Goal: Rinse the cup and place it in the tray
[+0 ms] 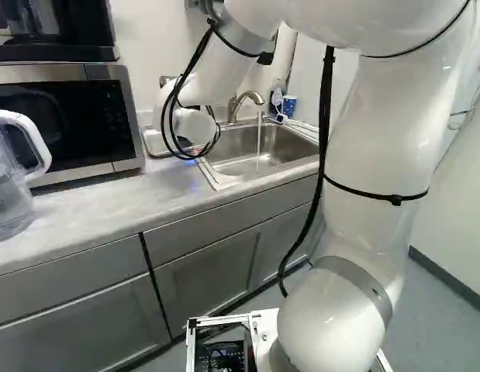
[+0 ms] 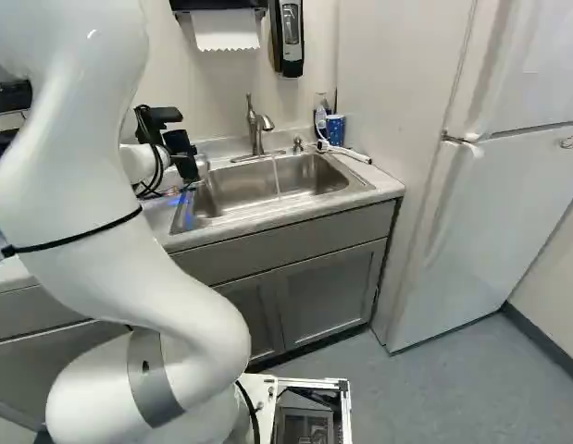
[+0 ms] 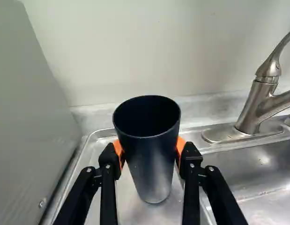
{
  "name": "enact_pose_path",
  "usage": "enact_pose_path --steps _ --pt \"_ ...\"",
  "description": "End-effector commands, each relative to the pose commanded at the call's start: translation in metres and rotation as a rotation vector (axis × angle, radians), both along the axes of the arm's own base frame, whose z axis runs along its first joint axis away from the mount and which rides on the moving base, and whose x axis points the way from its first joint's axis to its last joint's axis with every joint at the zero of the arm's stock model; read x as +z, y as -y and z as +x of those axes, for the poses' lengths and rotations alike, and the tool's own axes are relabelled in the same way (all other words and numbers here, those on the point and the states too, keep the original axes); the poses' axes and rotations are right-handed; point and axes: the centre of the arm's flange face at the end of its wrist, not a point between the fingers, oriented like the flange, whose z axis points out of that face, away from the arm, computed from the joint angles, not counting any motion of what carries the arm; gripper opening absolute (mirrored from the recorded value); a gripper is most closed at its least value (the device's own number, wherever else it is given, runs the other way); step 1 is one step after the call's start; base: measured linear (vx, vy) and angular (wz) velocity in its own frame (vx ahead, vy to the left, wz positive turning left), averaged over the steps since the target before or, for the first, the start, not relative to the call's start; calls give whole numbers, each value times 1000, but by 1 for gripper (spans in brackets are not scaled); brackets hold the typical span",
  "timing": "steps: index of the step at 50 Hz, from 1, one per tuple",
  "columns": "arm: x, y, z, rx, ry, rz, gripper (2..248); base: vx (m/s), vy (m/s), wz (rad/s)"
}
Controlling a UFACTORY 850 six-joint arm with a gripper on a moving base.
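Dark, tapered, open-topped cup (image 3: 152, 159) is held between both fingers of the black claw (image 2: 182, 155), clamped from two sides by the orange pads (image 3: 119, 151). Cup mouth is pointed up, tapered base extended below the pads. Shallow steel tray (image 3: 128, 201) is seen under the cup and claw; base contact can't be confirmed. Claw is flanked by the silver-and-black microwave (image 1: 61, 128) on one side, the steel sink (image 2: 258, 190) and curved metal faucet (image 3: 259, 108) on the other. Water is being run into the sink.
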Motion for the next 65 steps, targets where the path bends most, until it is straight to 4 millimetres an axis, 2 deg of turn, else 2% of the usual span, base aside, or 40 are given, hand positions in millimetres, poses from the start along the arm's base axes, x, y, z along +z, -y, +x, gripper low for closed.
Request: enact_pose_path --steps 23,24,29,30,34,35,39,40,65 --pt "-1 0 0 4 -14 -3 124 0 0 0" --pt "-1 0 0 4 -14 -3 140 0 0 0" --pt "-1 0 0 4 -14 -3 140 0 0 0" --pt "-1 0 0 4 -14 -3 173 0 0 0" --pt "-1 0 0 4 -14 -3 173 0 0 0" --pt "-1 0 0 4 -14 -3 208 0 0 0" --pt "-1 0 0 4 -14 -3 208 0 0 0" --pt "-1 0 0 4 -13 -3 243 0 0 0" --pt "23 1 -2 4 26 22 247 0 0 0"
